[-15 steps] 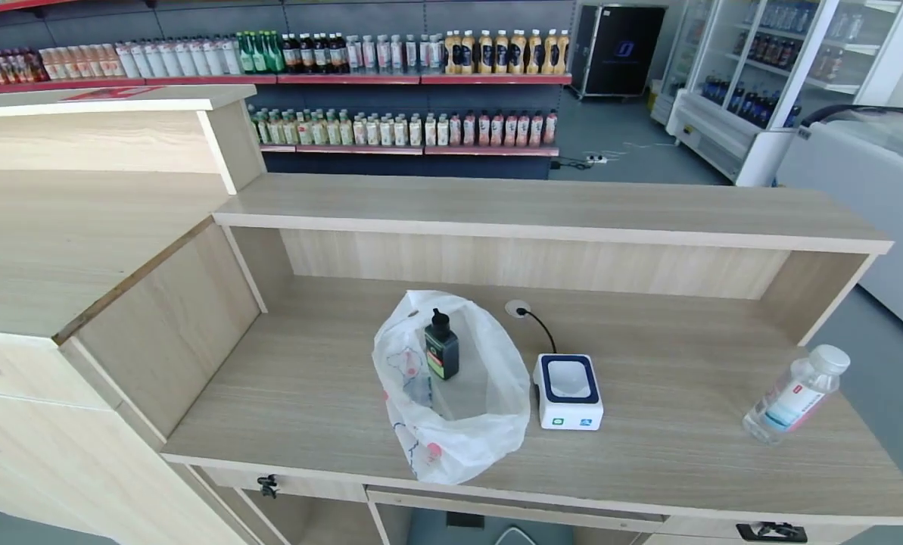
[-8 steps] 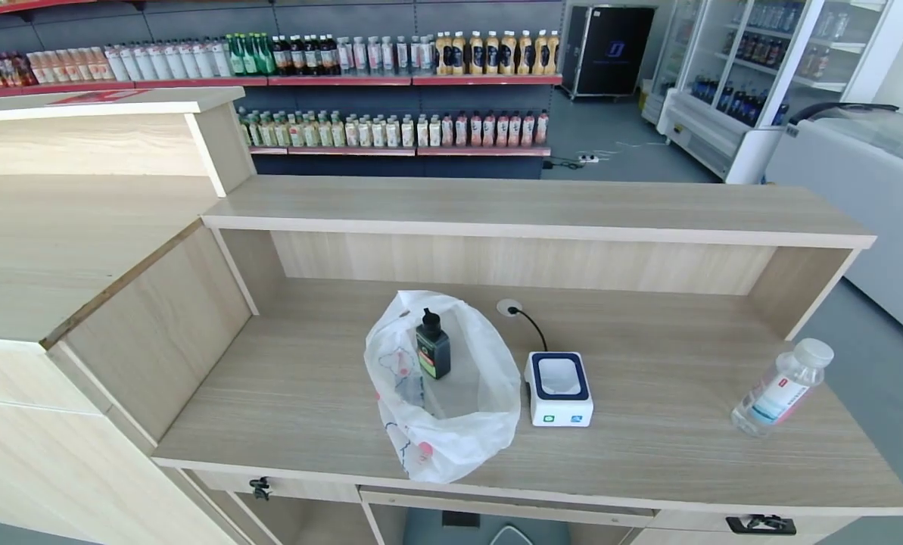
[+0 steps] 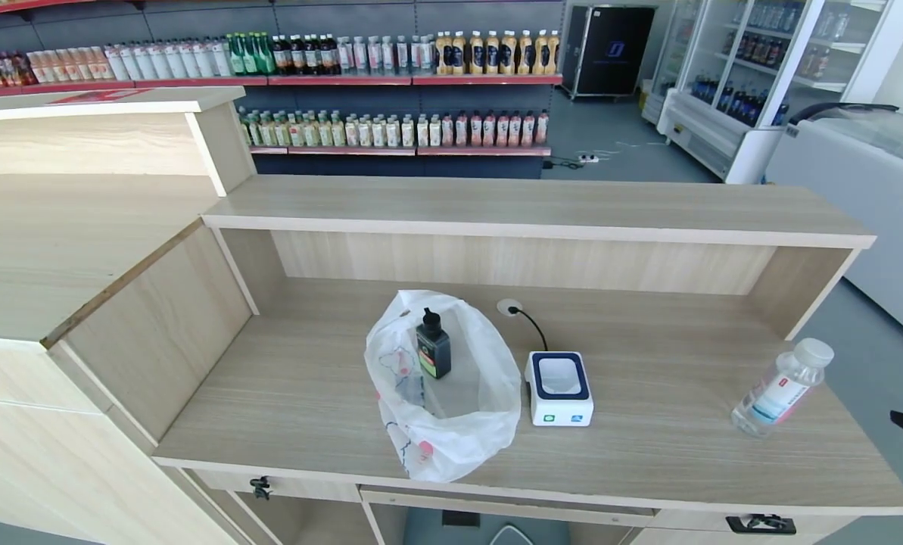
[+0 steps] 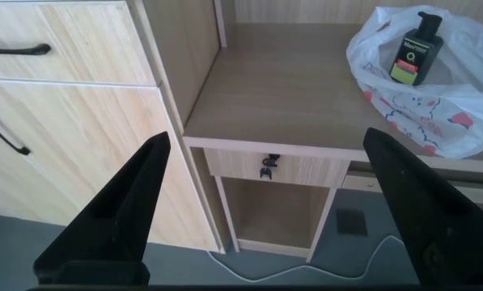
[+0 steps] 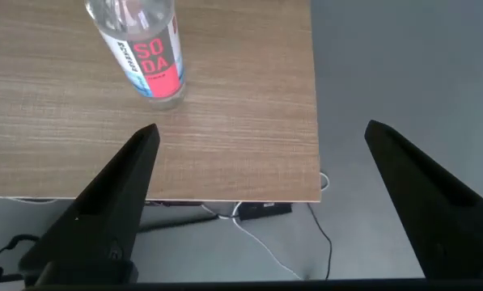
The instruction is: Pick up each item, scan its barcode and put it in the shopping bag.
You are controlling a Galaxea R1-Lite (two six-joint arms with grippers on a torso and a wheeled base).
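**Clear soda bottle (image 3: 780,390) at end of counter (image 3: 648,446)**

The soda bottle stands near the counter's right end, well apart from the scanner (image 3: 561,387). A black bottle (image 3: 433,350) sits upright in the shopping bag (image 3: 451,431). Left gripper (image 4: 265,141) and right gripper (image 5: 261,133) both show fingers wide, empty.

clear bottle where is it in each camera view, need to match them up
head view: the clear bottle stands at the counter's right end, right of the scanner.
left wrist view: faces the counter's other end, at the bag.
right wrist view: clear bottle on the counter near its corner, ahead of the right gripper.
shared landmark: the counter's front edge.
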